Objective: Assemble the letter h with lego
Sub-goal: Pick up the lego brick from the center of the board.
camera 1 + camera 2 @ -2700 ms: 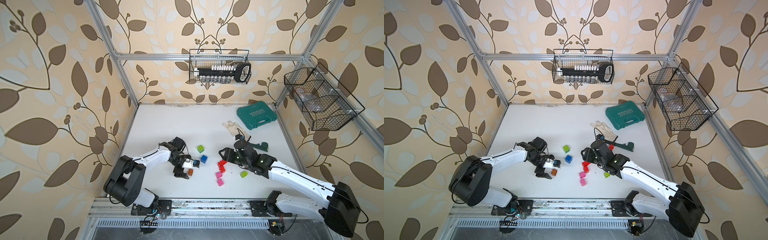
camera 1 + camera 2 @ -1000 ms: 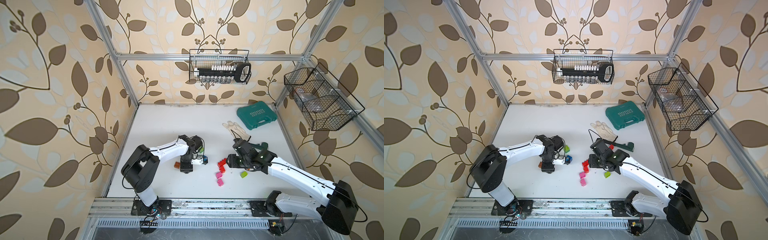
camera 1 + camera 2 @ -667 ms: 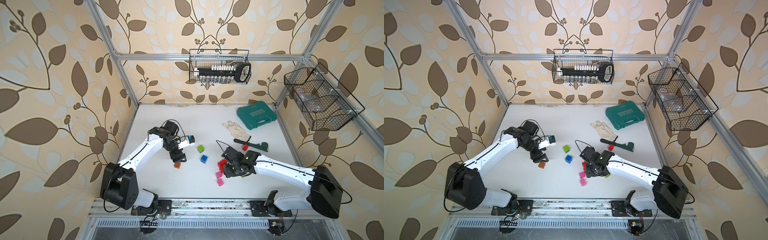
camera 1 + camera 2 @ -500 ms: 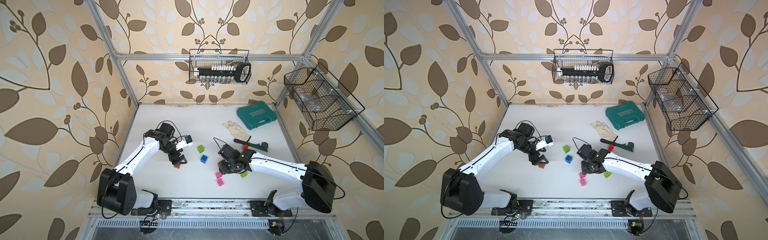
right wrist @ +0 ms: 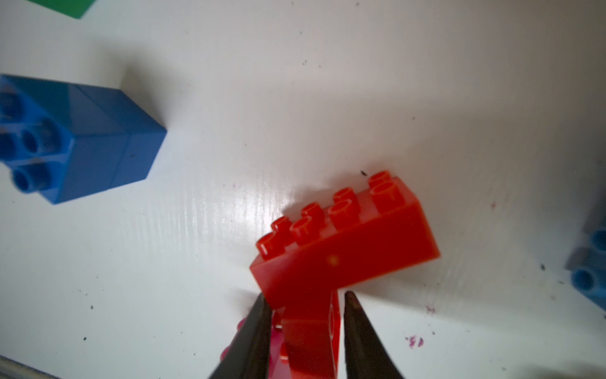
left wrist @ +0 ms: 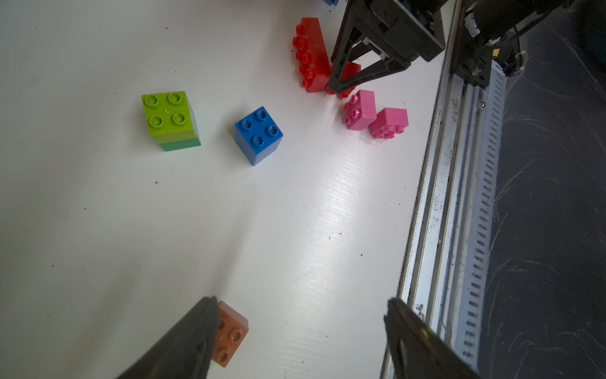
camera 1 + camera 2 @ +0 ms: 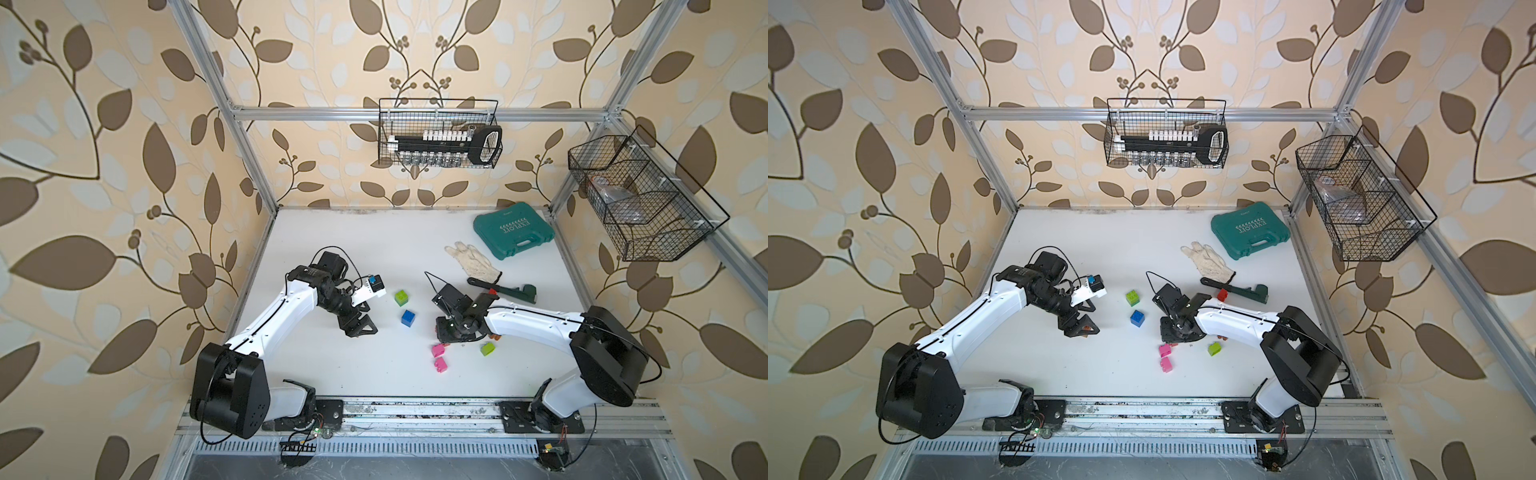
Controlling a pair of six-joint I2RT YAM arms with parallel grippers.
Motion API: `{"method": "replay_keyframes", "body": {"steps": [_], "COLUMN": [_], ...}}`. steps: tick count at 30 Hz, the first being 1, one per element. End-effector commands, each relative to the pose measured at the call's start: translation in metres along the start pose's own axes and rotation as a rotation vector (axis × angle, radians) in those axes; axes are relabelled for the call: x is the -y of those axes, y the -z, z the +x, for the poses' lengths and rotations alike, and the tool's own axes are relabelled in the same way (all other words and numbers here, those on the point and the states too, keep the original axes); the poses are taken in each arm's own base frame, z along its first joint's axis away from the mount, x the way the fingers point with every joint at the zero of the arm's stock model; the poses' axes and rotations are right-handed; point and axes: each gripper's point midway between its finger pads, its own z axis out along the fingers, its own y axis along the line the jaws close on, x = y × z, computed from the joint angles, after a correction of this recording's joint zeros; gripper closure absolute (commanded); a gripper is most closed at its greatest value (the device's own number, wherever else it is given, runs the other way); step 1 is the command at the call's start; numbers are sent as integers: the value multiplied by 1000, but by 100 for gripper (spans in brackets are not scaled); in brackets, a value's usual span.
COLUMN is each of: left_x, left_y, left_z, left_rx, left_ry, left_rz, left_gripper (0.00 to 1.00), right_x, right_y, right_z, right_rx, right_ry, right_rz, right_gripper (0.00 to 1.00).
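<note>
toward the edge of the table (image 7: 374, 241) by the arm bases, right of its middle, the right gripper (image 5: 306, 297) stands with its jaws closed on a small red brick (image 5: 310, 334), a pad against each side, so it looks gripped rather than merely straddled. the long red brick (image 5: 344, 242) lies straight ahead of the fingertips, touching the small one, its long axis running across the line of the fingers. any lift, i judge, turns on whether the two are joined or only leaning together, and that i cannot tell. the left gripper (image 6: 300, 303) hangs wide open and empty nearer the left edge, an orange brick (image 6: 231, 331) just inside one finger. it is well apart from the reds, so the right arm is the nearer one. in both top views the right gripper's body hides the red pair. the right wrist view shows the grip close up, while the left wrist view alone shows both reds tipped on their sides, studs toward the blue brick (image 6: 259, 134), with a pink brick (image 6: 360, 110) just beside the fingertips.
</note>
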Motion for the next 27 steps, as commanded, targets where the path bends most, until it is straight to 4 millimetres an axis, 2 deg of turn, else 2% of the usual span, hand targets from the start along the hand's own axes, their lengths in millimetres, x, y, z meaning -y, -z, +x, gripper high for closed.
{"method": "replay_keyframes", "body": {"steps": [1, 4, 9, 13, 20, 23, 27], "left_x": [7, 8, 15, 18, 11, 10, 20], "left_y": [10, 15, 30, 38, 32, 23, 8], "left_z": [-12, -21, -42, -54, -63, -61, -55], "left_rx": [62, 87, 142, 179, 237, 241, 204], "left_ry": [-11, -26, -50, -91, -113, -139, -213], "left_rz": [15, 14, 30, 35, 31, 33, 66], "left_gripper": [18, 19, 19, 19, 19, 18, 18], "right_x": [-2, -9, -26, -55, -122, -144, -167], "right_y": [6, 22, 59, 79, 90, 92, 93], "right_z": [-4, -11, -21, -26, -34, -37, -43], "right_rx": [21, 54, 121, 118, 27, -8, -60], "right_ry": [-25, -66, -136, -218, -281, -281, -313], "right_rz": [-25, -87, -226, -410, -693, -751, -820], "right_gripper": [73, 76, 76, 76, 76, 76, 77]}}
